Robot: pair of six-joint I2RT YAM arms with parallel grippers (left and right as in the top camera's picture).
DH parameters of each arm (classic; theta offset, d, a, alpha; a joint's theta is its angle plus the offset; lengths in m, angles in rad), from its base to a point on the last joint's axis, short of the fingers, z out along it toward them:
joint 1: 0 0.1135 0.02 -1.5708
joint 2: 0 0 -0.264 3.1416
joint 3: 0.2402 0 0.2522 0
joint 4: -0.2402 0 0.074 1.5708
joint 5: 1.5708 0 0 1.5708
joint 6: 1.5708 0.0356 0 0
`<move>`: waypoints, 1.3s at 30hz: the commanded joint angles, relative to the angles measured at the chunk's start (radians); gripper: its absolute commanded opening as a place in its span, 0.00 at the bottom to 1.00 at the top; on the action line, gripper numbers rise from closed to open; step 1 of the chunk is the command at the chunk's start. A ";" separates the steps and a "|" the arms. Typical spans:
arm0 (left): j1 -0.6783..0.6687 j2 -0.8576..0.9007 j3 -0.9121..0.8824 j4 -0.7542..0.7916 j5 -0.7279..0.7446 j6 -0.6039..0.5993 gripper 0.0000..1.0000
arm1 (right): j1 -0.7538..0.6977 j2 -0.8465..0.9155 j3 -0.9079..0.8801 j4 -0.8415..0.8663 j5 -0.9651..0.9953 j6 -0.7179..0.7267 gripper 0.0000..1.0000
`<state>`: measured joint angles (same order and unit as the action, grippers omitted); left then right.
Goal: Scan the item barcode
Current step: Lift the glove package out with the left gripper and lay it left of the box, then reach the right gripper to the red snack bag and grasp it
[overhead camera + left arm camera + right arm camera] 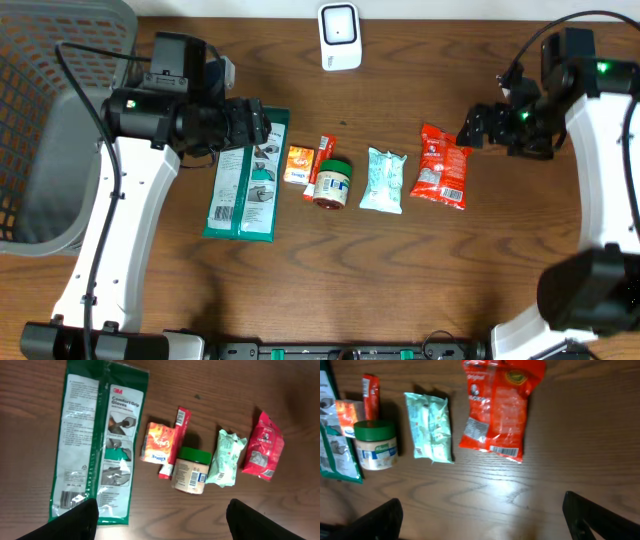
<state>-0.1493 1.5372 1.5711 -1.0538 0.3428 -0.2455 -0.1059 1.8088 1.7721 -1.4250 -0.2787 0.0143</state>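
Your right claw (482, 519) and left claw (161, 522) stand spread, empty; take the red snack bag (496, 407) by its sealed edge, as it seems light, soft and slippery.

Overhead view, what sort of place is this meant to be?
Probably a mock shop checkout on a table: a white scanner-like device at the far edge, a row of packaged goods including a green gloves pack, a jar and a red snack bag, and a grey basket alongside.
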 commanded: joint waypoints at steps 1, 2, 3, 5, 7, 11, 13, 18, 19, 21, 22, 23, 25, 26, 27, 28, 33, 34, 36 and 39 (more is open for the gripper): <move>-0.026 0.006 -0.008 0.000 0.012 0.016 0.82 | -0.060 0.147 0.036 0.044 -0.056 -0.057 0.95; -0.034 0.006 -0.011 0.000 0.010 0.016 0.82 | -0.070 0.173 0.036 0.050 -0.094 -0.088 0.91; -0.039 0.008 -0.013 0.000 0.005 0.016 0.82 | -0.080 0.199 0.036 0.057 -0.131 -0.127 0.82; -0.046 0.013 -0.016 0.000 0.005 0.016 0.82 | -0.095 0.244 0.033 0.077 -0.169 -0.178 0.66; -0.052 0.019 -0.019 0.000 0.005 0.016 0.82 | -0.103 0.278 0.027 0.101 -0.168 -0.181 0.59; -0.072 0.041 -0.025 0.006 0.005 0.016 0.82 | -0.105 0.368 0.024 0.165 -0.171 -0.211 0.66; -0.080 0.053 -0.025 0.017 0.005 0.016 0.82 | -0.104 0.396 0.024 0.186 -0.203 -0.211 0.66; -0.103 0.081 -0.026 0.020 0.005 0.016 0.82 | -0.094 0.423 -0.046 0.243 -0.245 -0.211 0.65; -0.106 0.085 -0.026 0.023 0.005 0.016 0.82 | -0.091 0.423 -0.067 0.262 -0.246 -0.211 0.66; -0.110 0.091 -0.026 0.025 0.005 0.016 0.82 | -0.084 0.423 -0.105 0.297 -0.250 -0.211 0.66; -0.112 0.097 -0.026 0.029 0.005 0.016 0.82 | -0.076 0.423 -0.148 0.343 -0.251 -0.210 0.66; -0.112 0.101 -0.027 0.031 0.005 0.016 0.82 | -0.071 0.423 -0.171 0.366 -0.252 -0.210 0.66; -0.112 0.109 -0.027 0.038 0.005 0.016 0.82 | -0.056 0.423 -0.222 0.418 -0.252 -0.210 0.66; -0.112 0.111 -0.029 0.042 0.005 0.016 0.82 | -0.044 0.423 -0.258 0.458 -0.251 -0.210 0.64; -0.112 0.111 -0.029 0.042 0.005 0.016 0.82 | -0.035 0.423 -0.284 0.489 -0.251 -0.210 0.53; -0.112 0.111 -0.029 0.042 0.005 0.016 0.82 | -0.029 0.423 -0.298 0.506 -0.251 -0.211 0.35; -0.112 0.111 -0.029 0.042 0.005 0.016 0.82 | -0.036 0.404 -0.280 0.486 -0.251 -0.214 0.01; -0.112 0.111 -0.029 0.042 0.005 0.017 0.82 | -0.042 0.395 -0.268 0.472 -0.251 -0.214 0.01; -0.112 0.111 -0.029 0.042 0.005 0.016 0.82 | -0.061 0.362 -0.228 0.427 -0.251 -0.214 0.01; -0.111 0.111 -0.029 0.066 0.004 0.017 0.82 | -0.076 0.247 -0.172 0.365 -0.251 -0.214 0.01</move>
<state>-0.2592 1.6348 1.5555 -1.0054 0.3420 -0.2382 -0.1604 2.1731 1.5482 -1.0348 -0.5873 -0.1913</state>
